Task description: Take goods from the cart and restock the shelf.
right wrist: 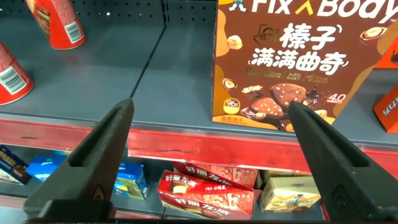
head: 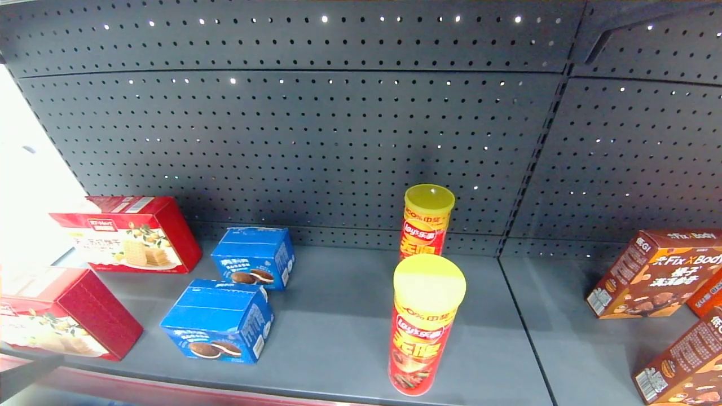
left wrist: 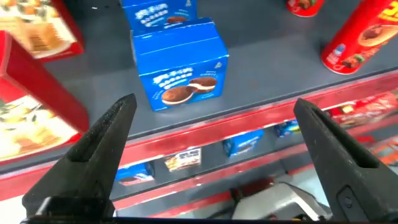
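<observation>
With left gripper (left wrist: 214, 106) and right gripper (right wrist: 210, 107) wide open, empty, back gently off front edge of the shelf (left wrist: 273, 71), missing the blue box (left wrist: 180, 68).

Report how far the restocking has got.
Done: the shelf holds two cans, two blue boxes, red boxes and brown boxes.
In hand: nothing. The left gripper and right gripper are open and empty at the shelf's front edge.
Left: bare stretches between the groups suggest more goods are probably due.

2 chip cans (head: 426, 327), blue boxes (head: 220, 321), shelf (head: 338, 338)
</observation>
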### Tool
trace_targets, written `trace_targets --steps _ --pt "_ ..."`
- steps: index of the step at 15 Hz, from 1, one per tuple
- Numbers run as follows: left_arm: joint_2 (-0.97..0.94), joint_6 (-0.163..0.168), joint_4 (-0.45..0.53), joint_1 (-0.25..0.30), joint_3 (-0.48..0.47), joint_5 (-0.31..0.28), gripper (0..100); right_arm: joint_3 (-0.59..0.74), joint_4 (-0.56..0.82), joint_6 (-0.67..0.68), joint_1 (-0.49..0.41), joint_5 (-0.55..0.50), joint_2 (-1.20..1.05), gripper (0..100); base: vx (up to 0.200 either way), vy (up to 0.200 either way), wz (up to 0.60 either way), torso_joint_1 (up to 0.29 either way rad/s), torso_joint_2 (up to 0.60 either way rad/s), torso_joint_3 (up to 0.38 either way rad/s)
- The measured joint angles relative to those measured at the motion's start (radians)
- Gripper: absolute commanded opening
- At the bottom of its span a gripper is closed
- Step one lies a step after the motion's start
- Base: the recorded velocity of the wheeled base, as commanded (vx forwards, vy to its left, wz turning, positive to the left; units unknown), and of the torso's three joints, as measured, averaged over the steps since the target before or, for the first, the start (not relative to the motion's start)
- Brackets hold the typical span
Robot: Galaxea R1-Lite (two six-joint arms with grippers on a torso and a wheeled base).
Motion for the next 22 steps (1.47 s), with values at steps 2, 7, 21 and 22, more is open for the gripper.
trace_targets --steps 2,7,21,22 --pt "0.029 -0.031 -0.027 -0.047 -0.005 -0.012 100 0.000 0.000 0.000 0.000 0.000 0.000 100 0.000 0.000 0.00 0.000 0.00 0.000" --pt "0.088 -0.187 -0.093 -0.516 -0.006 0.288 100 0.000 0.000 0.000 0.000 -0.001 0.000 100 0.000 0.000 0.00 0.000 0.00 0.000" --pt "0.762 -0.057 -0.492 -0.723 -0.166 0.531 100 0.000 0.000 0.000 0.000 -0.001 0.000 100 0.000 0.000 0.00 0.000 0.00 0.000" --pt "0.796 -0.056 -0.497 -0.740 -0.199 0.539 100 0.000 0.000 0.000 0.000 -0.001 0.000 100 0.000 0.000 0.00 0.000 0.00 0.000"
